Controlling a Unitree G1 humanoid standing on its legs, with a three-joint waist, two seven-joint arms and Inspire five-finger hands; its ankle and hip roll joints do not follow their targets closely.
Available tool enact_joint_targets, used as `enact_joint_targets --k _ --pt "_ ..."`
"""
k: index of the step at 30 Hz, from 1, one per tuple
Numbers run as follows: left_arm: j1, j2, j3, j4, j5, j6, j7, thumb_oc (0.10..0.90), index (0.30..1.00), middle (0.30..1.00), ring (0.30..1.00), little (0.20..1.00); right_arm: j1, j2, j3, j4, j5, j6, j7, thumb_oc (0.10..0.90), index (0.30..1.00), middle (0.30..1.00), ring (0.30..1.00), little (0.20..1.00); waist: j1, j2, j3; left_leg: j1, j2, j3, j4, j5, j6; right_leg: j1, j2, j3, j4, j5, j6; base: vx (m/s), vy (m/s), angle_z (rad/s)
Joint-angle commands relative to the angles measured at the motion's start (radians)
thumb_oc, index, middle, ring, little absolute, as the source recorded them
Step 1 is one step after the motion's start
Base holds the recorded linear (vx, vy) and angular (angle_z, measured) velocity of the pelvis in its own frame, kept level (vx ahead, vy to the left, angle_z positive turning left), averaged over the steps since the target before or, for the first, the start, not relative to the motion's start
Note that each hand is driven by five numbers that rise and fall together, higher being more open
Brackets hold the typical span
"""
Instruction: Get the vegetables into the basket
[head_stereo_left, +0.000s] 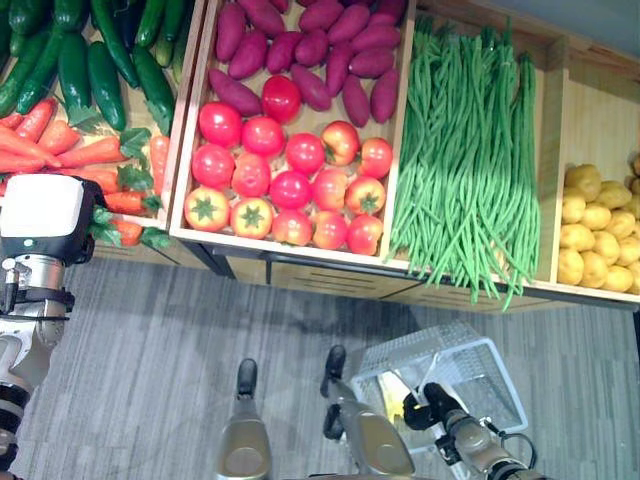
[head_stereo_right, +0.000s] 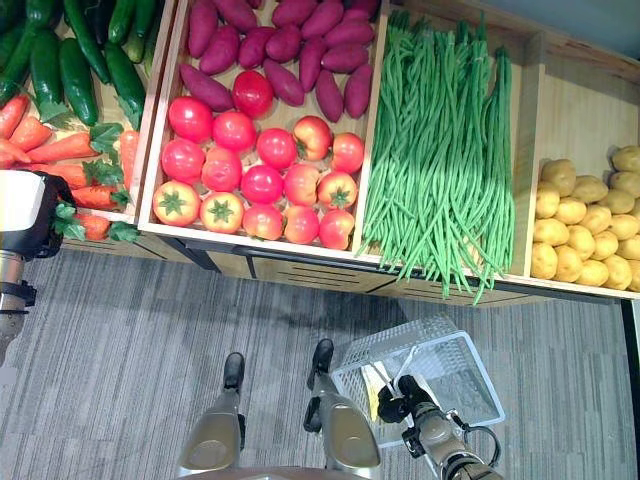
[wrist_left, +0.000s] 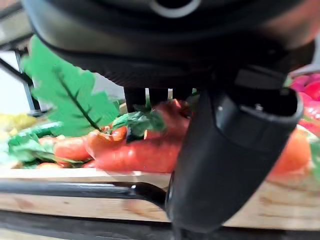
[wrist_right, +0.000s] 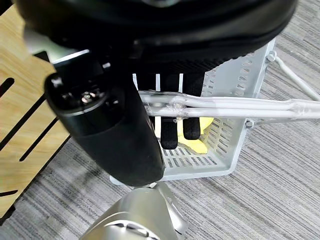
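One basket (head_stereo_left: 480, 375); handles (wrist_right: 225, 106) held in the curled right hand (wrist_right: 170, 100). Sixteen tomatoes (head_stereo_left: 290, 175). Left hand (wrist_left: 225, 150) by the carrots (wrist_left: 135, 152), fingers nearly closed.

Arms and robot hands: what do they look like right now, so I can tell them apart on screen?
Both arms are silver-grey metal. The left robot hand is dark with a bulky rounded thumb; a white block sits at its wrist. The right robot hand is equally dark, with slim black fingers.

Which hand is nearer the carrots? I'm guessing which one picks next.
Left. The left hand is right at the carrots; the right hand holds the basket handle down by the floor.
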Motion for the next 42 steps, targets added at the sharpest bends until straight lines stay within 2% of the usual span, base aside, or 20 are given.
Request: enact_joint_targets --k 1,2,3,4,5,6,7,8,9,17,19,20,21,22,28,38,42 --pt "-0.099 0.134 0.184 -0.164 -0.019 0.033 0.252 0.400 0.300 0.300 0.300 0.300 0.112 -0.001 0.035 0.014 -0.017 -0.022 0.017 0.400 0.300 0.300 0.300 0.300 -0.001 0.038 -0.128 -0.039 -0.015 -0.006 -0.001 -0.041 -0.002 0.062 -0.106 0.073 0.071 -0.098 0.137 0.00 0.000 0.00" --pt "-0.090 0.133 0.192 -0.167 -0.019 0.033 0.252 0.400 0.300 0.300 0.300 0.300 0.112 -0.002 0.037 0.014 -0.018 -0.022 0.016 0.400 0.300 0.300 0.300 0.300 -0.003 0.039 -0.129 -0.039 -0.015 -0.006 -0.001 -0.042 -0.002 0.062 -0.105 0.073 0.071 -0.098 0.137 0.00 0.000 0.00" --pt "-0.064 0.025 0.233 -0.176 -0.108 0.023 0.254 0.400 0.300 0.300 0.300 0.300 0.113 0.011 0.027 0.015 -0.020 -0.021 0.001 0.400 0.300 0.300 0.300 0.300 0.005 0.036 -0.128 -0.034 -0.016 -0.008 -0.001 -0.046 -0.002 0.068 -0.105 0.071 0.072 -0.104 0.136 0.00 0.000 0.00" --pt "-0.058 -0.238 0.307 -0.272 -0.340 -0.076 0.281 0.400 0.300 0.300 0.300 0.300 0.117 0.022 0.016 0.022 -0.030 -0.013 -0.021 0.400 0.300 0.300 0.300 0.300 0.001 0.029 -0.128 -0.031 -0.018 -0.011 -0.001 -0.046 0.001 0.073 -0.106 0.070 0.071 -0.106 0.131 0.00 0.000 0.00" --pt "-0.061 -0.382 0.342 -0.314 -0.515 -0.150 0.275 0.400 0.300 0.300 0.300 0.300 0.119 0.018 0.006 0.029 -0.037 -0.003 -0.033 0.400 0.300 0.300 0.300 0.300 -0.003 0.031 -0.128 -0.030 -0.020 -0.012 -0.001 -0.044 0.003 0.075 -0.105 0.070 0.070 -0.105 0.128 0.00 0.000 0.00" --pt "-0.057 -0.387 0.346 -0.318 -0.517 -0.150 0.271 0.400 0.300 0.300 0.300 0.300 0.119 0.013 0.006 0.028 -0.037 -0.003 -0.032 0.400 0.300 0.300 0.300 0.300 -0.004 0.035 -0.128 -0.032 -0.020 -0.012 -0.001 -0.040 0.004 0.072 -0.105 0.070 0.069 -0.101 0.127 0.00 0.000 0.00" --pt "-0.088 -0.509 0.364 -0.347 -0.771 -0.293 0.308 0.400 0.300 0.300 0.300 0.300 0.107 0.008 0.002 0.032 -0.046 0.019 -0.042 0.400 0.300 0.300 0.300 0.300 -0.007 0.035 -0.128 -0.031 -0.023 -0.010 -0.001 -0.042 0.006 0.076 -0.106 0.070 0.068 -0.101 0.126 0.00 0.000 0.00" --pt "-0.100 -0.522 0.359 -0.361 -0.846 -0.297 0.240 0.400 0.300 0.300 0.300 0.300 0.105 -0.002 -0.002 0.032 -0.050 0.033 -0.042 0.400 0.300 0.300 0.300 0.300 -0.009 0.042 -0.127 -0.033 -0.024 -0.010 -0.001 -0.038 0.008 0.076 -0.106 0.068 0.066 -0.096 0.127 0.01 0.034 0.02" --pt "-0.137 -0.548 0.362 -0.311 -1.020 -0.335 0.202 0.400 0.300 0.300 0.300 0.300 0.105 -0.022 0.002 0.013 -0.071 0.046 -0.028 0.400 0.300 0.300 0.300 0.300 -0.014 0.049 -0.128 -0.028 -0.027 -0.008 -0.001 -0.039 0.010 0.081 -0.109 0.067 0.063 -0.091 0.129 0.00 0.038 0.01" --pt "-0.082 -0.517 0.333 -0.347 -0.986 -0.305 0.098 0.400 0.300 0.300 0.300 0.300 0.123 -0.042 -0.027 -0.001 -0.079 0.051 -0.009 0.400 0.300 0.300 0.300 0.300 -0.019 0.052 -0.147 -0.015 -0.024 -0.008 -0.001 -0.043 0.008 0.097 -0.109 0.067 0.059 -0.091 0.131 0.00 0.003 0.00" --pt "-0.063 -0.530 0.305 -0.377 -1.050 -0.339 0.008 0.400 0.300 0.300 0.300 0.300 0.124 -0.044 -0.037 0.004 -0.071 0.052 -0.006 0.400 0.300 0.300 0.300 0.300 -0.021 0.057 -0.154 -0.010 -0.021 -0.007 -0.001 -0.043 0.007 0.101 -0.111 0.068 0.058 -0.091 0.130 0.00 0.000 0.00" --pt "-0.033 -0.530 0.285 -0.388 -1.117 -0.357 -0.102 0.400 0.300 0.300 0.300 0.300 0.126 -0.043 -0.047 0.005 -0.061 0.052 0.001 0.400 0.300 0.300 0.300 0.300 -0.022 0.063 -0.158 -0.004 -0.021 -0.006 -0.001 -0.043 0.006 0.107 -0.111 0.068 0.056 -0.091 0.131 0.00 0.000 0.00" --pt "-0.019 -0.529 0.284 -0.376 -1.144 -0.366 -0.129 0.400 0.300 0.300 0.300 0.300 0.131 -0.045 -0.047 0.005 -0.058 0.052 0.006 0.400 0.300 0.300 0.300 0.300 -0.023 0.065 -0.160 -0.002 -0.021 -0.005 -0.001 -0.044 0.005 0.110 -0.111 0.068 0.055 -0.091 0.130 0.00 0.000 0.00" --pt "-0.019 -0.528 0.285 -0.375 -1.147 -0.367 -0.131 0.400 0.300 0.300 0.300 0.300 0.131 -0.045 -0.047 0.004 -0.058 0.052 0.006 0.400 0.300 0.300 0.300 0.300 -0.023 0.065 -0.161 -0.001 -0.020 -0.005 -0.001 -0.044 0.005 0.111 -0.111 0.068 0.054 -0.091 0.130 0.00 0.000 0.00" --pt "0.087 -0.529 0.193 -0.420 -1.227 -0.351 -0.368 0.400 0.300 0.300 0.300 0.300 0.156 -0.052 -0.083 0.010 -0.050 0.046 0.035 0.400 0.300 0.300 0.300 0.300 -0.030 0.083 -0.188 0.025 -0.020 0.004 -0.001 -0.048 0.003 0.141 -0.111 0.072 0.048 -0.093 0.127 0.02 0.000 -0.04" --pt "0.174 -0.566 0.107 -0.416 -1.315 -0.318 -0.554 0.400 0.300 0.300 0.300 0.300 0.185 -0.070 -0.127 0.023 -0.055 0.042 0.052 0.400 0.300 0.300 0.300 0.300 -0.059 0.114 -0.232 0.071 -0.008 0.035 -0.001 -0.058 -0.002 0.166 -0.104 0.097 0.031 -0.093 0.122 0.02 -0.009 -0.09" --pt "0.196 -0.571 0.100 -0.436 -1.311 -0.312 -0.576 0.400 0.300 0.300 0.300 0.300 0.193 -0.076 -0.138 0.031 -0.059 0.041 0.056 0.400 0.300 0.300 0.300 0.300 -0.066 0.120 -0.239 0.090 -0.004 0.050 -0.001 -0.064 -0.001 0.171 -0.102 0.111 0.032 -0.097 0.120 0.04 -0.004 -0.15"
